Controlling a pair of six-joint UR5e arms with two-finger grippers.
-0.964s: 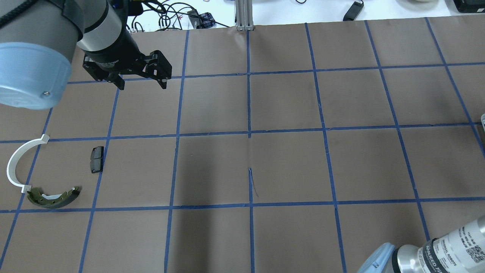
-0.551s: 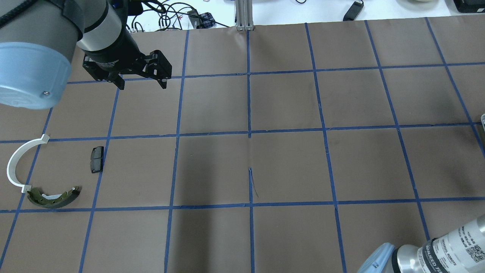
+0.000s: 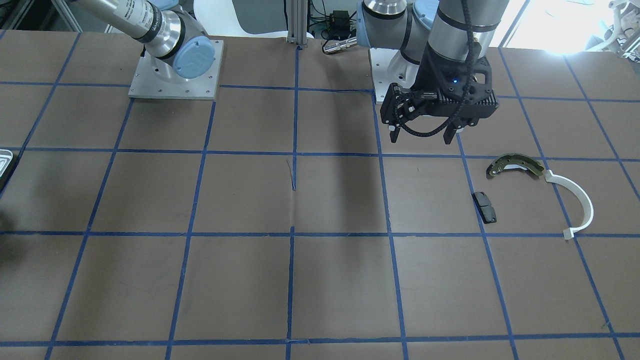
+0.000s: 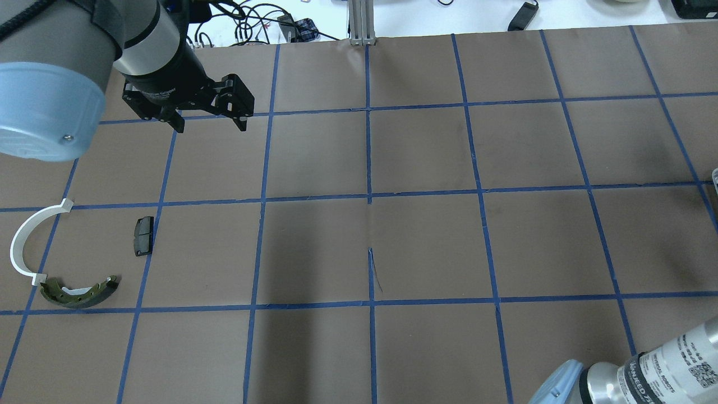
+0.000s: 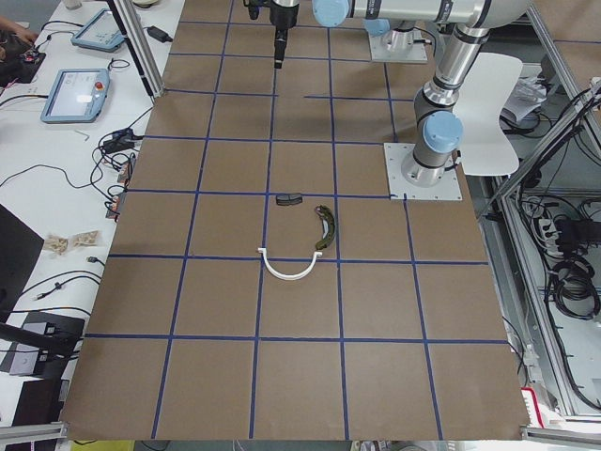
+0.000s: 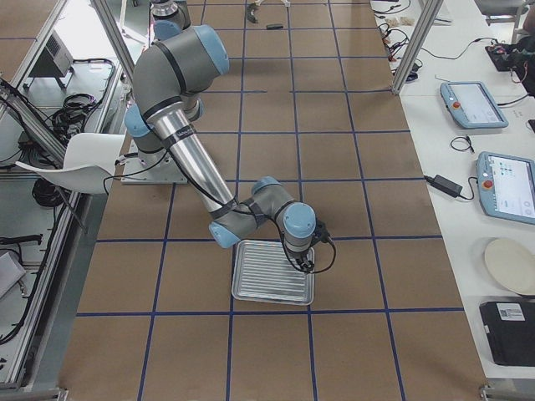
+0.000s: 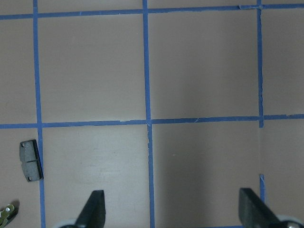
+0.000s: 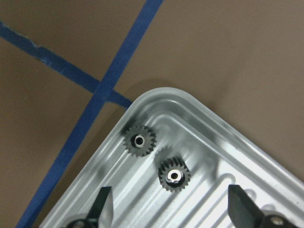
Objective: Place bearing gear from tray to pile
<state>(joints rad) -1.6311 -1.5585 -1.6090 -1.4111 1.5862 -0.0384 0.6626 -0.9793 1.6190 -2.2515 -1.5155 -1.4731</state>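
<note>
Two small dark bearing gears (image 8: 139,140) (image 8: 174,175) lie in a corner of the silvery tray (image 8: 223,137). My right gripper (image 8: 171,207) hovers open just above them, one finger on each side and one gear between them. The tray also shows in the exterior right view (image 6: 242,292) under that gripper (image 6: 299,261). The pile lies at the table's left end: a brake shoe (image 4: 81,293), a white arc (image 4: 21,247) and a black pad (image 4: 143,235). My left gripper (image 4: 210,122) hangs open and empty above the table beyond the pile; the left wrist view shows the pad (image 7: 30,160).
The table is brown paper with a blue tape grid. An aluminium post (image 4: 362,22) and cables stand at its far edge. The right arm's base plate (image 3: 150,85) is bolted near the robot side. Tablets (image 6: 472,103) lie on a side bench.
</note>
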